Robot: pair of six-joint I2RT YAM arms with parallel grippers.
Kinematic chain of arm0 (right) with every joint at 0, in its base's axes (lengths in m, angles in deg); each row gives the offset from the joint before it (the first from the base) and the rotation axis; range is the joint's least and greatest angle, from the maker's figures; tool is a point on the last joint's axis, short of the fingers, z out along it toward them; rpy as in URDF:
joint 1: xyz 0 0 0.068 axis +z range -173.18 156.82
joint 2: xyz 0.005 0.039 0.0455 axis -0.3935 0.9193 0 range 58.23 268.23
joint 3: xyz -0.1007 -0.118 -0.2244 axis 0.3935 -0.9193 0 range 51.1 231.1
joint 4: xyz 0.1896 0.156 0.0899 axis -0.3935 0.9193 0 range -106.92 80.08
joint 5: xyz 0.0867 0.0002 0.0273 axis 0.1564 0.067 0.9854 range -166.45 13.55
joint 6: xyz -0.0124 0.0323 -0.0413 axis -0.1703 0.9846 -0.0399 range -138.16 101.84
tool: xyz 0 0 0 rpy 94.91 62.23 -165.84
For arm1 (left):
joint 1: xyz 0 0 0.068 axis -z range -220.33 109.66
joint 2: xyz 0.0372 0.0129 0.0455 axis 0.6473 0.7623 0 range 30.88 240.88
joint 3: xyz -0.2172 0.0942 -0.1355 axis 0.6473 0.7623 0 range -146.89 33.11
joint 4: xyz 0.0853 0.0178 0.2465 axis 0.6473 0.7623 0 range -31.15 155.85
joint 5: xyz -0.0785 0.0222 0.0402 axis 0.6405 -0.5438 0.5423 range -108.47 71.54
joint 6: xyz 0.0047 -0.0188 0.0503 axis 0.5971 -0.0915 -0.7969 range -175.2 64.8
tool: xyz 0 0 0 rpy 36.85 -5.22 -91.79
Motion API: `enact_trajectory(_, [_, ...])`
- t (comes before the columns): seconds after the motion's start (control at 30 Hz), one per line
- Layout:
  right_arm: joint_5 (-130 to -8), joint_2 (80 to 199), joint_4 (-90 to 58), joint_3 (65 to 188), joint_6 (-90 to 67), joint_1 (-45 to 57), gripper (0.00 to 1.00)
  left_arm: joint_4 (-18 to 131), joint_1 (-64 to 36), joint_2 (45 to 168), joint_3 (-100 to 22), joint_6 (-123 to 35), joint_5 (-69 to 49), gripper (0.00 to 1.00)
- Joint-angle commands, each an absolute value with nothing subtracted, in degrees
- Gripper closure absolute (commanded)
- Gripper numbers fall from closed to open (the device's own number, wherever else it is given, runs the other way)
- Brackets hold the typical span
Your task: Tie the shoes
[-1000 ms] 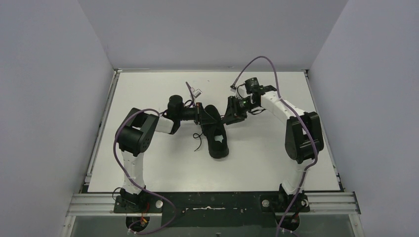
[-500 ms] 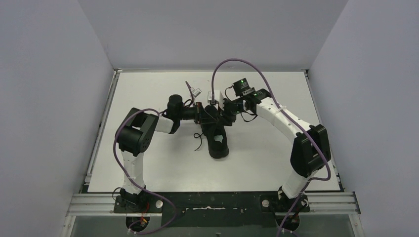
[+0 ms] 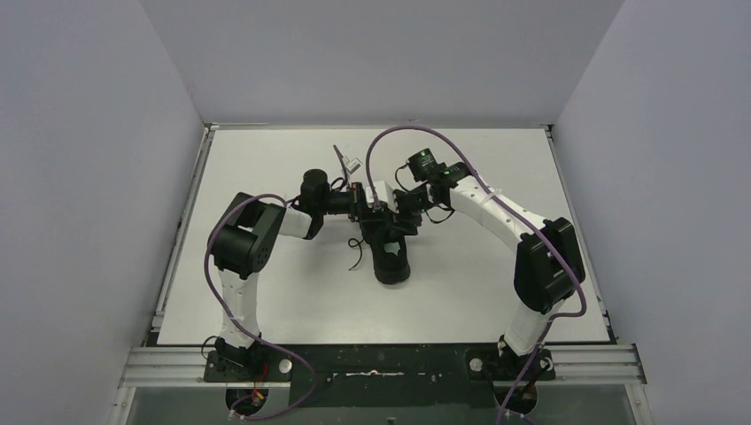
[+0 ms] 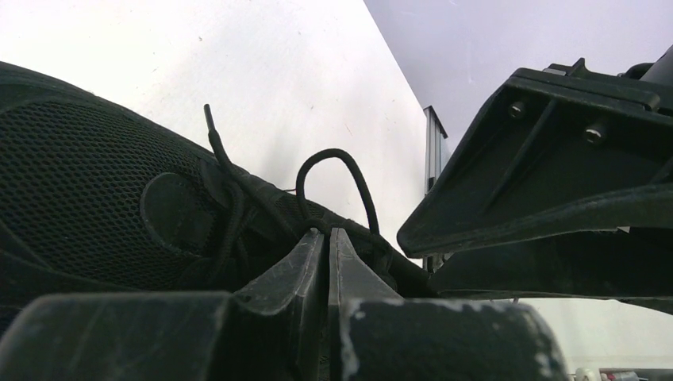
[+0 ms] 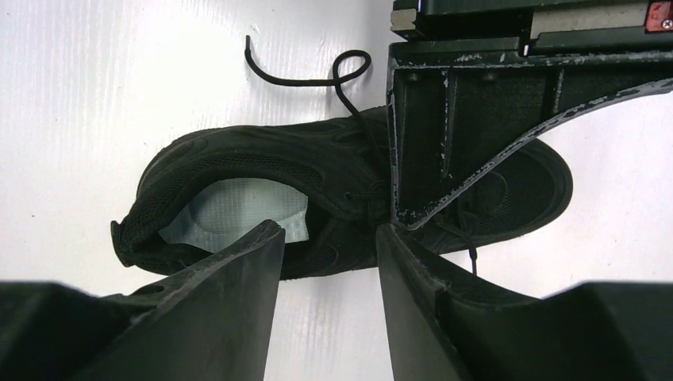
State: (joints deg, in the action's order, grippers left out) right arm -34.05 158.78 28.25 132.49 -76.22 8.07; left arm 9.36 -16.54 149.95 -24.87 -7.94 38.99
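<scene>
White tabletop [image 3: 266,292] holds sneaker [image 5: 262,171] under parted right claw [image 5: 329,238], left claw [image 4: 327,238] closed at its laces [image 4: 349,163].

You are looking into a robotics lab cell: plain grey panels [image 3: 97,159] are walling in a white tabletop [image 3: 283,301], and an aluminium rail [image 3: 602,361] at its near edge is carrying the cabled left arm [image 3: 243,257] and right arm [image 3: 536,261].

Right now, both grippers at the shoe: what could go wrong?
1. The open right gripper hangs close beside the shut left gripper; closing in could knock them together.
2. The left pinches only a thin lace loop; a tug may slip it or drag the shoe.
</scene>
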Motion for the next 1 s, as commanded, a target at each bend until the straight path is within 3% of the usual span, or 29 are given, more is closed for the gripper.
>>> enact_trajectory(0.0, [-32.2,158.7,27.4,135.2,-78.6,8.8,0.53,7.2,-16.4,150.5,-27.1,-7.7,40.3,1.0])
enact_trajectory(0.67, [-36.9,164.2,27.1,136.3,-79.4,10.8,0.57,3.4,-16.4,151.4,-26.2,-5.1,41.4,1.0])
enact_trajectory(0.8, [-36.9,162.3,27.8,134.8,-78.2,10.9,0.69,3.3,-16.5,151.6,-26.5,-5.0,41.6,1.0])
enact_trajectory(0.9, [-36.1,159.5,27.3,131.5,-76.1,11.0,0.9,3.3,-16.6,151.7,-26.6,-5.0,41.6,1.0])
enact_trajectory(0.97, [-35.6,157.8,26.7,129.3,-74.6,11.0,0.99,3.2,-16.7,151.7,-26.7,-5.0,41.7,1.0])
